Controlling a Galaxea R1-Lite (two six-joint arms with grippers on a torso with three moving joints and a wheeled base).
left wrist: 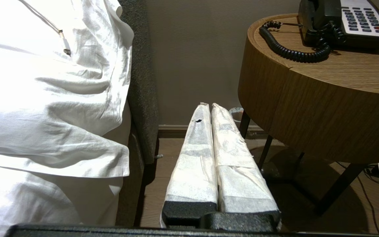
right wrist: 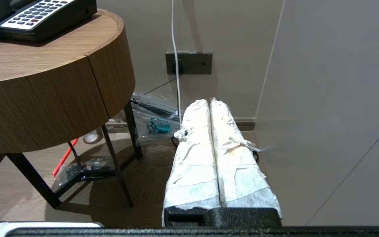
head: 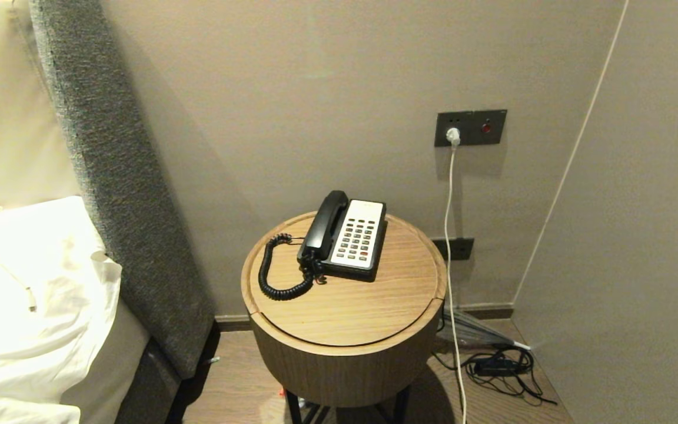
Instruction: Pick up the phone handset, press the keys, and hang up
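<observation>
The black phone handset (head: 322,225) rests in its cradle on the left side of the phone base (head: 358,238), whose white panel carries the keys (head: 357,237). A black coiled cord (head: 273,274) loops from it over the round wooden table (head: 345,306). Neither arm shows in the head view. In the left wrist view my left gripper (left wrist: 209,106) hangs low beside the table, its white-wrapped fingers pressed together and holding nothing; the cord (left wrist: 291,52) and the phone base (left wrist: 357,23) lie above it. My right gripper (right wrist: 209,101) is shut and empty, low on the table's other side.
A bed with white linen (head: 27,294) and a grey padded headboard (head: 121,188) stands left of the table. A white cable (head: 451,235) drops from a wall socket (head: 469,127) to cables on the floor (head: 504,368). A side wall (head: 639,235) closes the right.
</observation>
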